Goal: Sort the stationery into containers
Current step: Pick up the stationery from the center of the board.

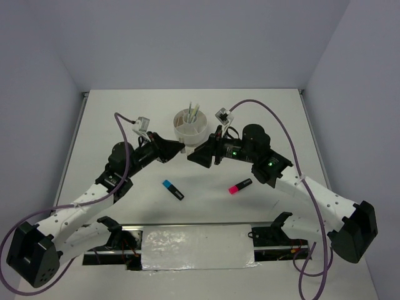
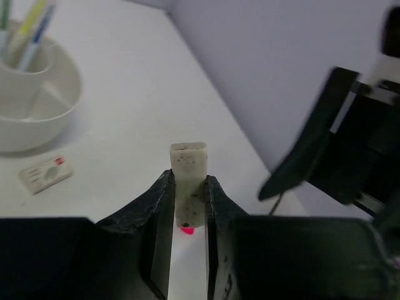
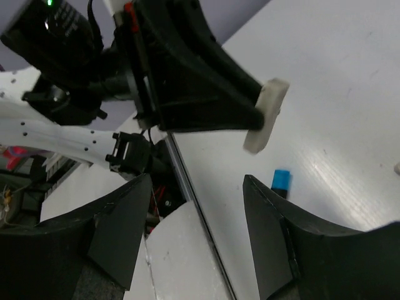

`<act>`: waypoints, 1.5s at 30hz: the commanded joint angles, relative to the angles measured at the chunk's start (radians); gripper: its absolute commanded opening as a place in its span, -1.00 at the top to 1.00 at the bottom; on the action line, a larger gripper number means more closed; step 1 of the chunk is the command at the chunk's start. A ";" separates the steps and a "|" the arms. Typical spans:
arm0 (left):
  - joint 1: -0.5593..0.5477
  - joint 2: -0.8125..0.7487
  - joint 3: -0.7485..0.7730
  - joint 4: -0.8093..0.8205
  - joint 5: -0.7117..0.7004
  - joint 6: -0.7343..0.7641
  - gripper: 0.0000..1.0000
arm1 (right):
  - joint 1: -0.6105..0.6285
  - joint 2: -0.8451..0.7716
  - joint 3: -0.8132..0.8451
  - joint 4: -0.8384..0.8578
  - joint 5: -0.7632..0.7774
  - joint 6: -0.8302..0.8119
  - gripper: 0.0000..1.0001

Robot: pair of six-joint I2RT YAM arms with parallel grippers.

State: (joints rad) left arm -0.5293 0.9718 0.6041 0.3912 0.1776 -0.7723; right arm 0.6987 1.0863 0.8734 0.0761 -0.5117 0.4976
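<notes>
The left gripper (image 2: 189, 179) is clamped on a small white eraser (image 2: 188, 156). It is held above the table (image 1: 125, 112), just on the near side of the white cup (image 1: 190, 129), which stands near the far edge in the middle. The long axis of the eraser runs across the fingers. One end sticks out to one side of the fingertips. The other end sticks out on the opposite side. In the right wrist view the eraser (image 3: 265, 115) is tilted, with its upper end to the right. Its surface carries small dark specks.

The right gripper (image 3: 195, 187) faces the left one closely. Its fingers stand apart and nothing is between them.

From above, the eraser is very hard to make out, because the two dark gripper heads almost meet there. The near wall of the cup is partly covered by them too. In the left wrist view the cup (image 2: 69, 94) is cut off at the left edge, and the pens (image 2: 28, 31) standing in its inner compartment are cut off at the top.

A second eraser (image 2: 45, 173), with a printed sleeve, lies flat on the table just beside the cup. A blue highlighter (image 1: 173, 189) and a pink highlighter (image 1: 240, 185) lie nearer the near edge, well apart from each other.
</notes>
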 commanded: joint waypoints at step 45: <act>-0.006 -0.119 -0.158 0.772 0.382 -0.280 1.00 | 0.074 -0.009 -0.062 0.475 -0.177 0.091 -0.19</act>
State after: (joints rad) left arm -0.5327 0.8845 0.4206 1.1248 0.5449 -1.0763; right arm 0.7761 1.0790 0.7776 0.4973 -0.6724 0.6014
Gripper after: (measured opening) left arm 0.309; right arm 0.603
